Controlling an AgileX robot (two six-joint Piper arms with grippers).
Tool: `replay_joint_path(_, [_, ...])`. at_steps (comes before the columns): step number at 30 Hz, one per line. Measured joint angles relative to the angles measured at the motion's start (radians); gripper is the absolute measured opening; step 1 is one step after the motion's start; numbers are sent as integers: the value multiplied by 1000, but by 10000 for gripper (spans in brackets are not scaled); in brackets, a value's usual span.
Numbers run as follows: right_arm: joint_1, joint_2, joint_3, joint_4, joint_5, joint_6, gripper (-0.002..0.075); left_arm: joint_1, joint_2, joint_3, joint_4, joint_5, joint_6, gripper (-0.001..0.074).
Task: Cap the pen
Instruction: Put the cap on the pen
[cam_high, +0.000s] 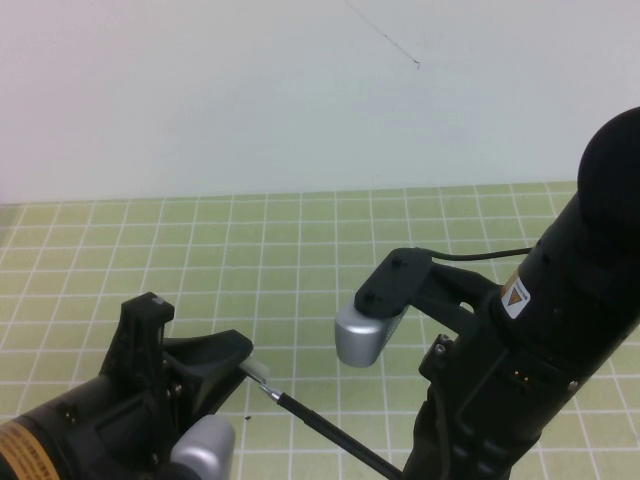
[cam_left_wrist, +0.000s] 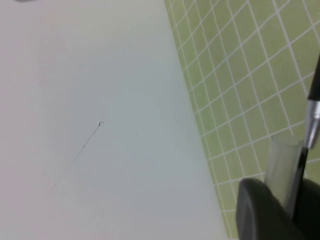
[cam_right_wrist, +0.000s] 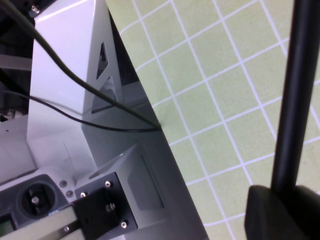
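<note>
My left gripper (cam_high: 243, 366) at the lower left is shut on the short translucent cap (cam_high: 257, 373), whose open mouth points right. In the left wrist view the cap (cam_left_wrist: 281, 162) stands out from between the dark fingers (cam_left_wrist: 260, 210). The pen (cam_high: 330, 432), thin and black, slants from the lower right up toward the cap. Its silver tip (cam_high: 270, 391) is at the cap's mouth; how far in it sits I cannot tell. The silver tip (cam_left_wrist: 312, 120) shows beside the cap's rim. My right gripper (cam_right_wrist: 287, 200) is shut on the pen's black barrel (cam_right_wrist: 296, 90); in the high view my right arm (cam_high: 520, 380) hides it.
The green grid mat (cam_high: 300, 250) covers the table up to a white wall (cam_high: 250, 90). The right arm's silver wrist camera (cam_high: 365, 335) hangs over the mat's middle. The robot's white base (cam_right_wrist: 75, 75) and black cables (cam_right_wrist: 100, 125) edge the mat in the right wrist view.
</note>
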Motion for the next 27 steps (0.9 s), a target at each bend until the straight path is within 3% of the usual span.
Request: replay_joint_path(27, [0,18,0,-6,0,-4,57,26,0,0,20,14,19,1])
